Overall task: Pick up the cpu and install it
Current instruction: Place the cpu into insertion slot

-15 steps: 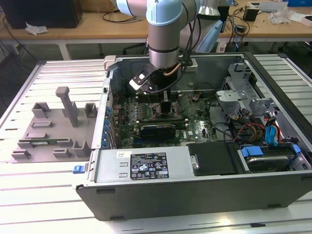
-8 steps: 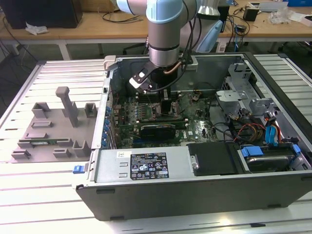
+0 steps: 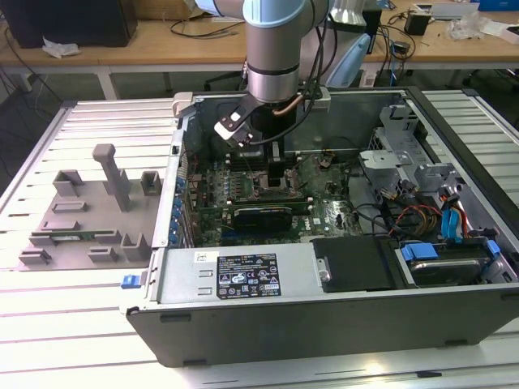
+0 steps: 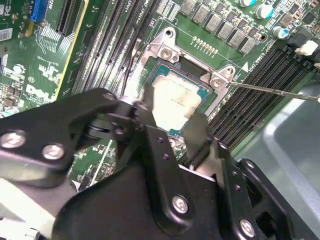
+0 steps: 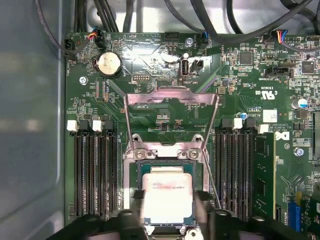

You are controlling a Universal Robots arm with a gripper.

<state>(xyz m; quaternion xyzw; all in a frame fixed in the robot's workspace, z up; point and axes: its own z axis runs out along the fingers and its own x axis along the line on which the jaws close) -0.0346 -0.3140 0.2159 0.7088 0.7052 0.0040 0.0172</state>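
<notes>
Gripper (image 5: 168, 212) fingers (image 4: 200, 122) are open around 2 opposite edges of the cpu (image 5: 167, 192), which lies within the socket frame (image 5: 135, 175) in both wrist views. Beyond it, the first wrist view shows the raised bracket (image 5: 172, 95) on the motherboard (image 5: 240, 80). The exterior view shows the computer case (image 3: 324, 316) at centre frame and a grey fixture (image 3: 81, 219) at the exterior view's left.

light: bright, even | glare: cpu (image 4: 172, 97) lid washed white | shadows: soft

The cpu (image 5: 167, 194) top is shiny metal, the gripper (image 4: 171, 114) matt black.
</notes>
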